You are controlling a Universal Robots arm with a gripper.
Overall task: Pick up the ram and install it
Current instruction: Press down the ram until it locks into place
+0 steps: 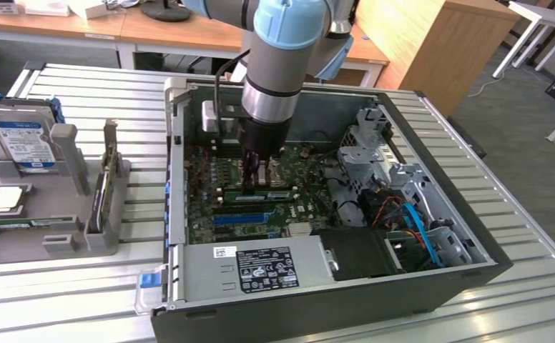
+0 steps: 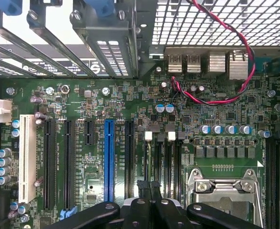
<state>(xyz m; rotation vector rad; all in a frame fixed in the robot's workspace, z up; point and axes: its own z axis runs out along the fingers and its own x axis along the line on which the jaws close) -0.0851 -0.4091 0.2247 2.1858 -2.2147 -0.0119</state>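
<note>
Pincer [image 1: 251, 187] closed, fingertips pressed together, nothing visibly held, low inside open computer case [image 1: 449, 179] over motherboard [image 2: 82, 100]. Ram [image 1: 263, 194] seated in slot just beside pincer.

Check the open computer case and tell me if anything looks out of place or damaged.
Nothing stands out. The gripper is down inside the case, shut, over the motherboard's memory slots; a green ram stick lies there. The red-and-black wire hangs loose but looks intact.
</note>
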